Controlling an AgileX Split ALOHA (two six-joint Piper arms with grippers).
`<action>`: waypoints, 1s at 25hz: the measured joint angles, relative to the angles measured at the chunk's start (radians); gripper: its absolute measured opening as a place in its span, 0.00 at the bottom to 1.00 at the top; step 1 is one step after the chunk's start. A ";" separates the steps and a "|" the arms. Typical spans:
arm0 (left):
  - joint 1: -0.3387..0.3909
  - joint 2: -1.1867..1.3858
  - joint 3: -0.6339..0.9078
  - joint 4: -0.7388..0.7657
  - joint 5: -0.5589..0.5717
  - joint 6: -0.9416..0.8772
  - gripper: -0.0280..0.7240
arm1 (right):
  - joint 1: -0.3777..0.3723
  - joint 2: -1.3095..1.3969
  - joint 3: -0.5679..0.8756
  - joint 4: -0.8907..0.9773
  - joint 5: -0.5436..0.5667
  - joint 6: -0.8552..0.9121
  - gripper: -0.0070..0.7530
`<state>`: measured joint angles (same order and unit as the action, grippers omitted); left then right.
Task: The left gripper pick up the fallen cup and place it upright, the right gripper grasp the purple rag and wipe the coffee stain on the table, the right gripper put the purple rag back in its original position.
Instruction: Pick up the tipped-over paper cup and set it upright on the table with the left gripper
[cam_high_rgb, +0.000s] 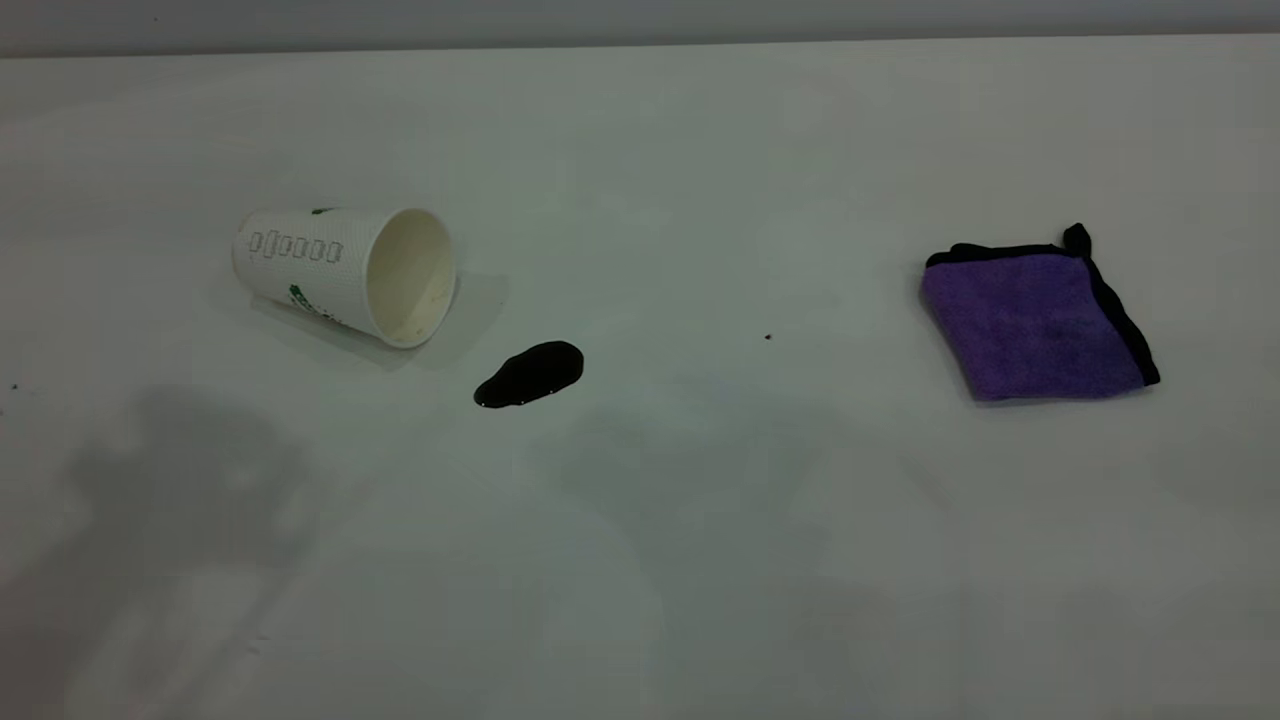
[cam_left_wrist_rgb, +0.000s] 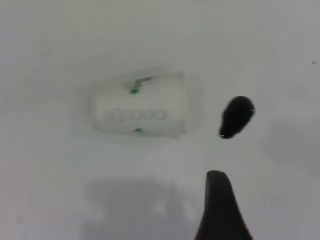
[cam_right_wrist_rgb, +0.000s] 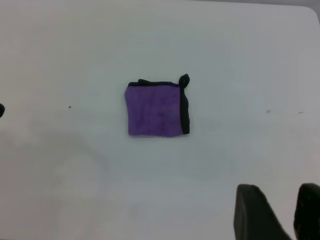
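Note:
The white paper cup (cam_high_rgb: 345, 272) lies on its side at the table's left, its cream mouth turned toward the coffee stain (cam_high_rgb: 530, 374), a glossy black puddle just right of and in front of it. The folded purple rag (cam_high_rgb: 1040, 320) lies flat at the right. Neither gripper shows in the exterior view. In the left wrist view the cup (cam_left_wrist_rgb: 142, 106) and the stain (cam_left_wrist_rgb: 236, 117) lie below the left gripper (cam_left_wrist_rgb: 280, 177), which is high above the table, open and empty; only one finger (cam_left_wrist_rgb: 220, 205) shows. The right gripper (cam_right_wrist_rgb: 282, 189) hovers high, part open and empty, well off from the rag (cam_right_wrist_rgb: 156, 109).
The white table (cam_high_rgb: 700, 550) reaches a grey wall at the back. A tiny dark speck (cam_high_rgb: 768, 337) lies between the stain and the rag. Arm shadows fall on the front of the table.

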<state>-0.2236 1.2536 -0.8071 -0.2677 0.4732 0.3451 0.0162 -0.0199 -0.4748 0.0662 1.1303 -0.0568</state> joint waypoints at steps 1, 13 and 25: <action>-0.037 0.046 -0.011 0.013 -0.018 -0.017 0.73 | 0.000 0.000 0.000 0.000 0.000 0.000 0.33; -0.354 0.657 -0.407 0.652 0.032 -0.752 0.73 | 0.000 0.000 0.000 0.000 0.000 0.000 0.33; -0.460 1.071 -0.670 1.130 0.297 -1.249 0.73 | 0.000 0.000 0.000 0.000 0.000 0.000 0.33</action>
<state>-0.6839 2.3248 -1.4773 0.8624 0.7701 -0.9040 0.0162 -0.0199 -0.4748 0.0662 1.1303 -0.0568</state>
